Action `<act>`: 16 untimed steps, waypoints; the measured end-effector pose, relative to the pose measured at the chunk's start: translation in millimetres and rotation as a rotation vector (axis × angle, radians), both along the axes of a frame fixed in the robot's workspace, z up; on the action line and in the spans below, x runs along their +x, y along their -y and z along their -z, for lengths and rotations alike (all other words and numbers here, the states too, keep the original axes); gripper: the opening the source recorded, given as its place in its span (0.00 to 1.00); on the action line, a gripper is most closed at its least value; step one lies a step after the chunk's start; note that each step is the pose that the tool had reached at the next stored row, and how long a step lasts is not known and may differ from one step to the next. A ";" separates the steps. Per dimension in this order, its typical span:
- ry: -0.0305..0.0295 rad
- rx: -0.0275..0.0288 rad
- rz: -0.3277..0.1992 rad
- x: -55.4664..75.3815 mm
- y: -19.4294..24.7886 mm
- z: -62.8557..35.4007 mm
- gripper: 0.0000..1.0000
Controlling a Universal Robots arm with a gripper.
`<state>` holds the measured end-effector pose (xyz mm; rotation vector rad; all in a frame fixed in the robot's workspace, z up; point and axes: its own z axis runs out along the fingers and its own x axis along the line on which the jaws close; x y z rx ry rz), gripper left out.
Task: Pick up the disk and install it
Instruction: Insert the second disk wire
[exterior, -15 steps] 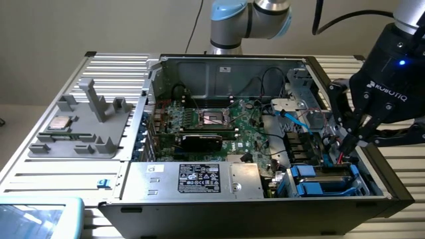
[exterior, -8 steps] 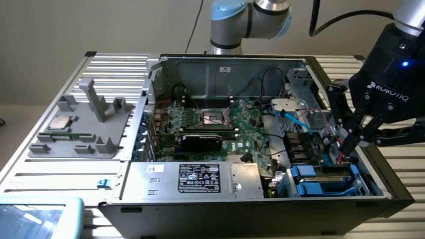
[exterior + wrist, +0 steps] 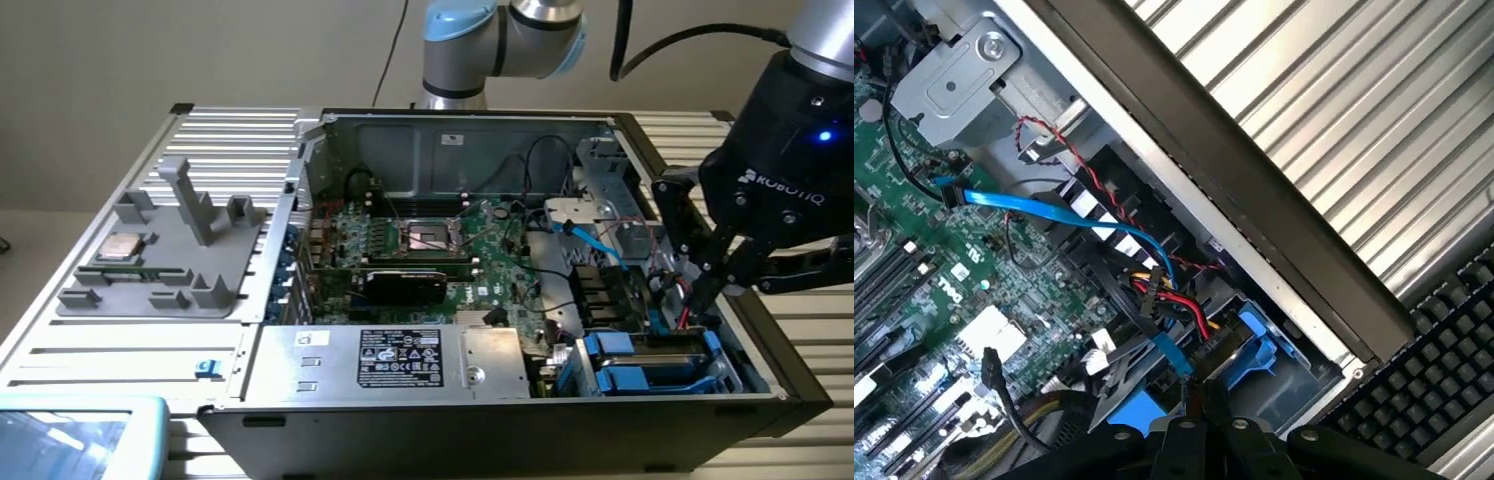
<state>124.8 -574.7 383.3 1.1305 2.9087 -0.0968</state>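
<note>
Tray (image 3: 147, 270) sitting at nine o'clock, chip (image 3: 120, 247) resting on it. Computer case (image 3: 441, 430) lying open centre. Disk (image 3: 654, 365) sitting in bay at four o'clock. Gripper (image 3: 714, 285) hovering above, fingers clenched, holding nothing; judging: staying vertical, avoiding cables (image 3: 1054, 208).

Blue plastic rails (image 3: 627, 378); ribbed metal table (image 3: 107, 350); matt black case (image 3: 534, 435).
</note>
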 end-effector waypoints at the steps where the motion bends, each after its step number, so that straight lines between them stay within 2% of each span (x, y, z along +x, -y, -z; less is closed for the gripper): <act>1: 0.0000 0.0001 -0.018 0.0 0.0 0.6 0.11; 13: 0.0000 0.0000 -0.236 0.0 0.0 6.7 0.11; 16: -0.0007 -0.0004 -0.249 0.0 0.1 6.7 0.11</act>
